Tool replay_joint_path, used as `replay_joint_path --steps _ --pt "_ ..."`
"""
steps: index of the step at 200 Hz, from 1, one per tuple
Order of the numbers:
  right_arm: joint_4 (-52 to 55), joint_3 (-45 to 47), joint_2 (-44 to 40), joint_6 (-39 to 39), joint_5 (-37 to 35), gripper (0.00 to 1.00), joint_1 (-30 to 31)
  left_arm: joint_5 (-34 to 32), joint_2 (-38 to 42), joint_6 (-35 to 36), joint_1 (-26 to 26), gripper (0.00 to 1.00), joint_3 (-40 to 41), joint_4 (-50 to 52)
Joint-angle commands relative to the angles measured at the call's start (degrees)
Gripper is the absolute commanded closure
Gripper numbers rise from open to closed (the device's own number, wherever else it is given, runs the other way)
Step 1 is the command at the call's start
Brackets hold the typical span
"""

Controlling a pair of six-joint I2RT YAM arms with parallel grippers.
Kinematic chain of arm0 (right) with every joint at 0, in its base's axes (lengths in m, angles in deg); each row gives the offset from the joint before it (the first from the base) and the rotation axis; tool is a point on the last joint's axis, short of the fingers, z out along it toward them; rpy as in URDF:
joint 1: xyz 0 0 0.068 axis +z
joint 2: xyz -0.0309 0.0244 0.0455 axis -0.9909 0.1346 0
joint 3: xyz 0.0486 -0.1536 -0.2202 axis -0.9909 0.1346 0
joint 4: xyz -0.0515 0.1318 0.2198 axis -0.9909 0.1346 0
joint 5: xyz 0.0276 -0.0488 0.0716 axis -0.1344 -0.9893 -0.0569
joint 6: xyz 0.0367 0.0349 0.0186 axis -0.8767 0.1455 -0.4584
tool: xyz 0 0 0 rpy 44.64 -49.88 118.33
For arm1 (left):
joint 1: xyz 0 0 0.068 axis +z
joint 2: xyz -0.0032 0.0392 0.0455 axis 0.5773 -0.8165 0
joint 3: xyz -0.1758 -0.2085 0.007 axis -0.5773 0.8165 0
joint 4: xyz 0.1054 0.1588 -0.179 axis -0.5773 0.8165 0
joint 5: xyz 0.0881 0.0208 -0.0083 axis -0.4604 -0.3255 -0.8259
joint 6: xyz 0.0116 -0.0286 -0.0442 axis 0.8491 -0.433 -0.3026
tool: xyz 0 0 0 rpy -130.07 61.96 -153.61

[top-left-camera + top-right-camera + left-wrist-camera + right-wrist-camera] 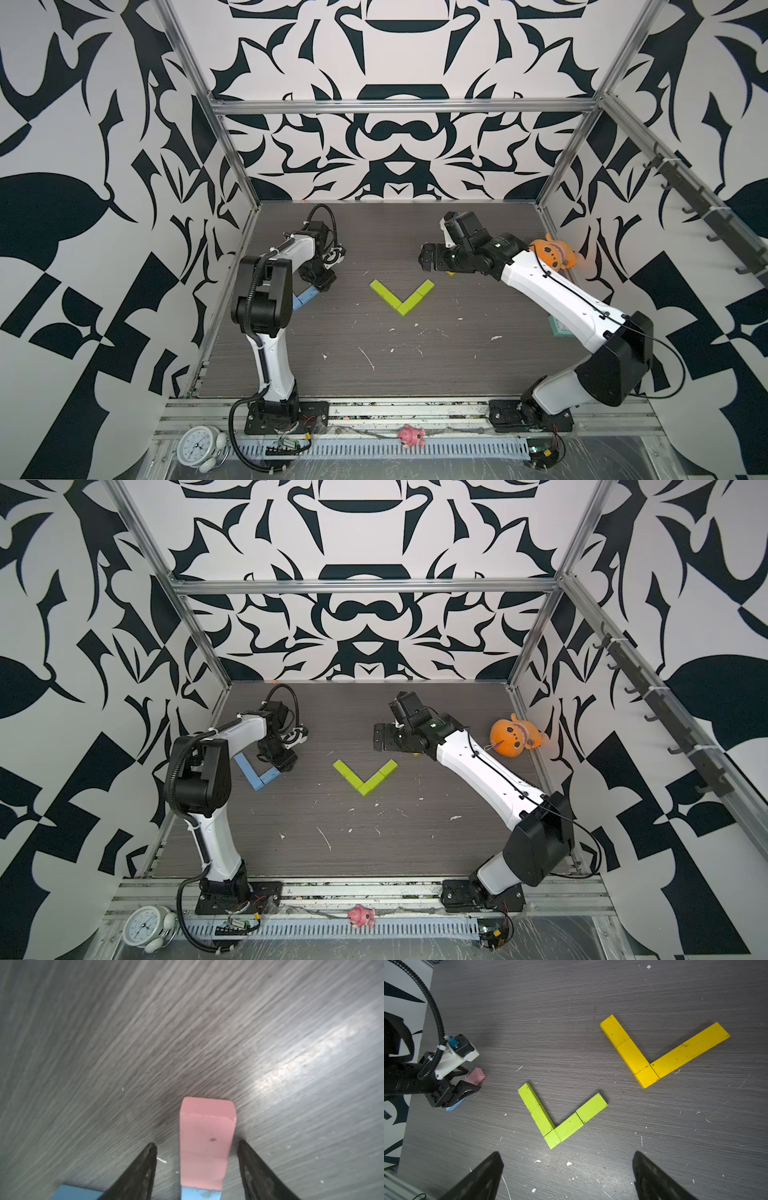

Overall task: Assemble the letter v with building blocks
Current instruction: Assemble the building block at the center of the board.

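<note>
A pink block [206,1142] lies flat on the dark table, end to end with a light blue block [200,1194]. My left gripper [197,1142] straddles the pink block, open, with table showing on both sides of it. In both top views this gripper [322,284] [284,764] hides the pink block, next to the light blue blocks [253,773] that form an angle. A finished lime green V [401,297] [560,1115] lies mid-table. A yellow V [660,1051] lies under the right arm. My right gripper [566,1155] [426,257] hovers open and empty.
An orange plush toy [552,253] sits at the right wall. A teal object [557,328] peeks out under the right arm. Metal frame posts and patterned walls close in three sides. An alarm clock [199,446] and a pink toy [409,435] lie on the front rail.
</note>
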Motion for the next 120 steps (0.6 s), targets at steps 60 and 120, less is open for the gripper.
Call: replay_joint_path --steps 60,120 --pt "-0.9 -0.8 -1.0 -0.3 -0.1 0.01 0.2 5.2 4.0 -3.1 0.3 0.16 -3.8 1.8" --pt "3.4 -5.2 -1.1 9.2 -7.5 0.01 -2.8 11.6 18.1 -13.5 1.2 0.01 -6.3 -3.8"
